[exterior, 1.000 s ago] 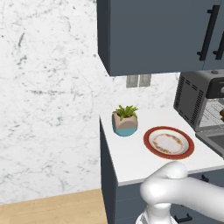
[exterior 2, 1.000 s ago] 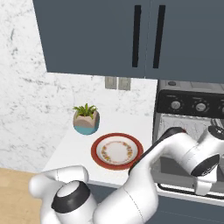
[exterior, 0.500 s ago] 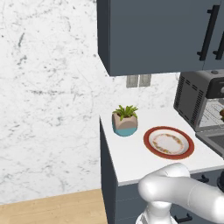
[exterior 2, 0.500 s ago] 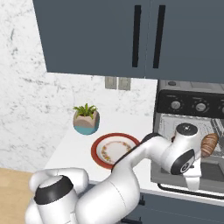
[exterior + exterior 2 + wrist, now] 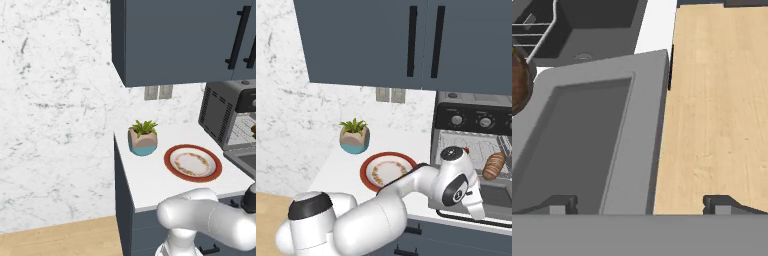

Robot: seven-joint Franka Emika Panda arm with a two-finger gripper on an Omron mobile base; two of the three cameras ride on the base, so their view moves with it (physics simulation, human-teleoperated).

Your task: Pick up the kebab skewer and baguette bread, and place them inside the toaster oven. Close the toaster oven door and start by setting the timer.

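The toaster oven (image 5: 476,120) stands on the counter, and its side vents (image 5: 216,116) face the left base view. The toaster oven door (image 5: 496,197) is folded down flat; it appears as a grey framed panel (image 5: 587,140) in the hand view. Inside on the wire rack lies the baguette bread (image 5: 493,165), and its brown end (image 5: 519,80) shows at the hand view's left edge. A small reddish bit (image 5: 466,149) beside my hand may be the kebab skewer; the rest is hidden. My gripper (image 5: 476,205) hangs over the lowered door's front, open (image 5: 641,204), with nothing between its fingers.
A red-rimmed patterned plate (image 5: 193,163) lies bare on the white counter left of the oven. Behind it is a potted plant (image 5: 143,137). Dark upper cabinets (image 5: 421,40) hang overhead. Wood floor (image 5: 717,110) lies beyond the door's edge.
My hand has drawn back from the oven's right side, moving left and down over the open door. The baguette stays on the rack. The jaws remain open.
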